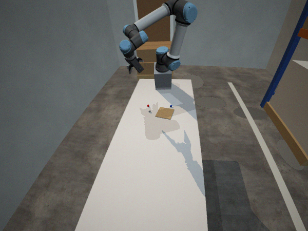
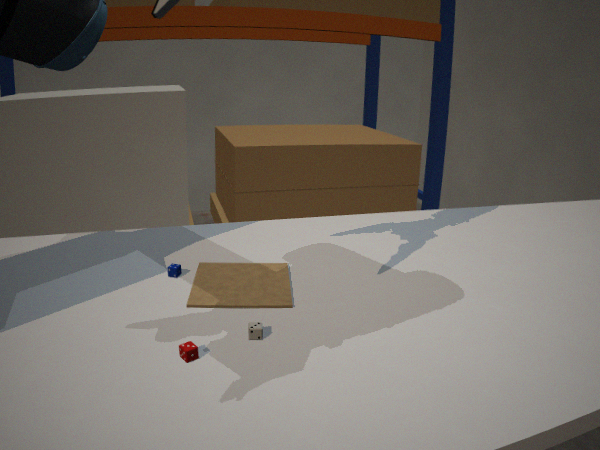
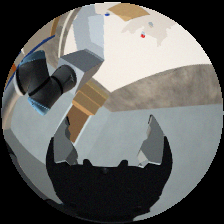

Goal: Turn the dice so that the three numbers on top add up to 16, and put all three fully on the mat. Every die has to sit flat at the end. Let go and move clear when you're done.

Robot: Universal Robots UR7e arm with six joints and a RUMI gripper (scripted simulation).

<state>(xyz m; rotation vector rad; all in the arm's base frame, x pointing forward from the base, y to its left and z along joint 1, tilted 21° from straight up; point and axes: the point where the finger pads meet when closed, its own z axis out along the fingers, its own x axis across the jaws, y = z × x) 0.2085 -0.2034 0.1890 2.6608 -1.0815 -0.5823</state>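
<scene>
A red die [image 1: 148, 106] [image 2: 188, 352] [image 3: 143, 36] and a white die [image 1: 150, 111] [image 2: 255, 331] [image 3: 150, 24] lie on the white table beside the tan mat [image 1: 165, 113] [image 2: 242, 285] [image 3: 128, 12]. The white die seems to show three on top; the red die shows several pips. A blue die [image 1: 171, 106] [image 2: 174, 270] [image 3: 107, 14] lies just off the mat's other side; its top number is too small to tell. All three look flat and off the mat. My gripper [image 1: 136, 67] [image 3: 108, 116] is open and empty, high above and away from the dice.
The arm's grey base block [image 1: 162, 80] [image 3: 82, 62] stands at the table's far end. Cardboard boxes [image 1: 154, 54] [image 2: 320, 167] and a blue-orange rack [image 1: 282, 61] [image 2: 439, 115] stand off the table. Arm shadows lie across the table, mat and dice area.
</scene>
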